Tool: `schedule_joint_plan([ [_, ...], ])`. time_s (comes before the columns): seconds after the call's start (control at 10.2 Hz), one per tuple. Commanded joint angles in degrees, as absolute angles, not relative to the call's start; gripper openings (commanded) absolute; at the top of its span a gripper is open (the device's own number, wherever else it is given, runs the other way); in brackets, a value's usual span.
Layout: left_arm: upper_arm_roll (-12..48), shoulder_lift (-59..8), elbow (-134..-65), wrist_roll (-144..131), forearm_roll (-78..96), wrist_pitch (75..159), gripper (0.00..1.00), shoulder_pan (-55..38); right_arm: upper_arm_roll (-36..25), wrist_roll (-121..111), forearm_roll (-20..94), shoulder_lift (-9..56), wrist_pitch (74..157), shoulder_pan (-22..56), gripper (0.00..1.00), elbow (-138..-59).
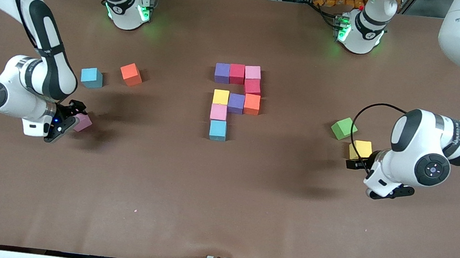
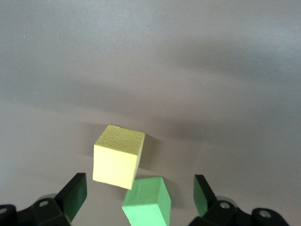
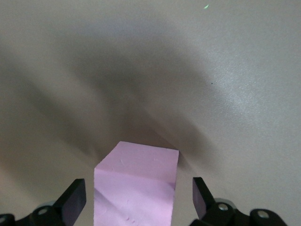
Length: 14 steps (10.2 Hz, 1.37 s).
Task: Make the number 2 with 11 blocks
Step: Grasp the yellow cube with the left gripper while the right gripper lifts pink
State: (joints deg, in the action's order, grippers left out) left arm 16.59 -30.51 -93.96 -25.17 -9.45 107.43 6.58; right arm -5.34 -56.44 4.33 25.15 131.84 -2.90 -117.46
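One pink block [image 1: 83,122] claw-hidden.

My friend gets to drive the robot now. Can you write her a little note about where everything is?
Left end effector: open, over the yellow cube by the green cube, toward the left arm's end.
Right end effector: open around a pink cube, toward the right arm's end.
Done: nine cubes of the number 2 laid mid-table.
Left: two more cubes for the bottom row. A light blue cube and an orange cube sit loose.
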Motion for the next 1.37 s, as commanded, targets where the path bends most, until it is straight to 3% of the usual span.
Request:
schedule_joint_plan([
  [0.0, 17.67, -26.46, -101.76, -21.72, -10.37, 111.17, 1.0, 9.49, -5.45, -55.81, 5.19, 24.7, 136.2, -2.81, 1.0, -120.13],
  [0.2, 17.67, -26.46, -105.71, -18.03, -10.37, 115.29, 1.0, 12.38, -5.62, -55.81, 5.1, 24.7, 140.44, -2.55, 1.0, -121.9],
  [0.88, 17.67, -27.86, -109.51, -17.23, -10.19, 119.35, 1.0, 12.66, -5.71, -55.72, 4.92, 24.43, 138.96, -2.72, 1.0, -122.08],
  [1.08, 17.58, -28.82, -109.6, -16.96, -10.28, 119.97, 1.0, 12.66, -5.71, -55.72, 4.92, 24.43, 138.17, -2.72, 0.57, -121.91],
  [1.17, 17.58, -28.92, -110.3, -16.79, -10.46, 120.67, 1.0, 12.66, -5.71, -55.72, 4.92, 24.35, 138.08, -2.72, 0.42, -121.9],
  [1.27, 17.58, -29.0, -110.48, -16.0, -10.55, 121.02, 1.0, 12.66, -5.63, -55.72, 4.92, 24.17, 137.47, -2.72, 0.41, -121.3],
])
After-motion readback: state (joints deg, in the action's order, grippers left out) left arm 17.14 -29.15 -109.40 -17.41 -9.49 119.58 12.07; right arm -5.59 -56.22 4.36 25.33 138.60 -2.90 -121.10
